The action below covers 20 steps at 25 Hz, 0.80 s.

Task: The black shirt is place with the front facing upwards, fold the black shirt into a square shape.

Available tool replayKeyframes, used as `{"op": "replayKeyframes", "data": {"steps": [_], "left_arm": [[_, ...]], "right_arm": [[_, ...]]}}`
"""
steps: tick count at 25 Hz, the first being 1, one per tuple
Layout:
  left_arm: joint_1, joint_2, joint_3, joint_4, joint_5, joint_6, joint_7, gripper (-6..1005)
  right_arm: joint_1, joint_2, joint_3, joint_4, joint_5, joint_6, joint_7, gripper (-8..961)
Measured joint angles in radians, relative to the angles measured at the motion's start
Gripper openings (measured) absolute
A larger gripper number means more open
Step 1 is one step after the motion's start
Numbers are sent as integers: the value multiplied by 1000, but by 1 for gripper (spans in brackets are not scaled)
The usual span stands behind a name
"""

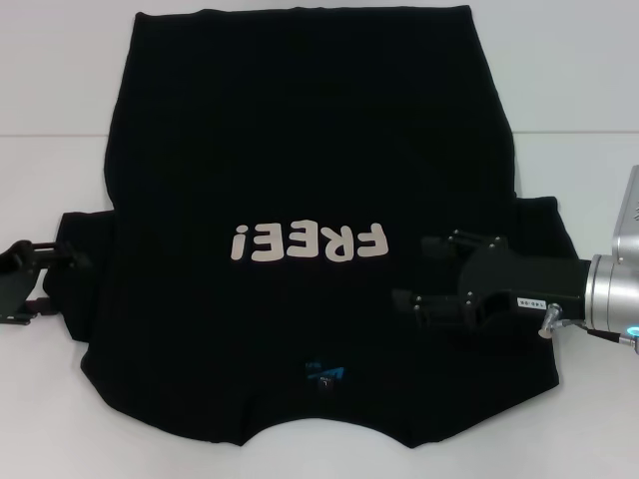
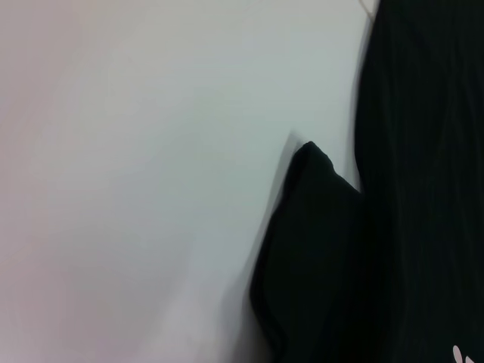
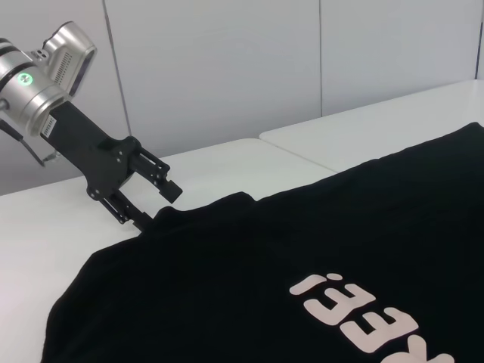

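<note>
Two grippers, left (image 1: 62,267) and right (image 1: 427,271), fingers apart, seemingly flank the flat, matte black shirt (image 1: 300,150).

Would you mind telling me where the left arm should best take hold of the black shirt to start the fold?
Probably the sleeve tip on the robot's left. The black shirt lies flat, and that sleeve juts sideways past the body onto the white table. The left gripper, jaws open, already sits at its edge, so come in from the outer left.
</note>
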Motion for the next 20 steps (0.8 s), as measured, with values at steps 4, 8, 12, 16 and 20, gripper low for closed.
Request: {"op": "replayKeyframes", "data": {"steps": [4,8,12,16,20], "left_arm": [[-3,0,10,0,0,0,-2,824],[-4,1,10,0,0,0,-3,658],[-9,2,11,2,9,0,-3,588],[-30,3,18,12,76,0,-11,518],[-45,-1,24,14,97,-4,-12,475]], "right_arm": [[0,0,0,0,0,1,0,940],[-2,0,0,0,0,2,-1,940],[-2,0,0,0,0,2,-2,940],[-3,0,0,0,0,2,-3,940],[-2,0,0,0,0,2,-3,940]]}}
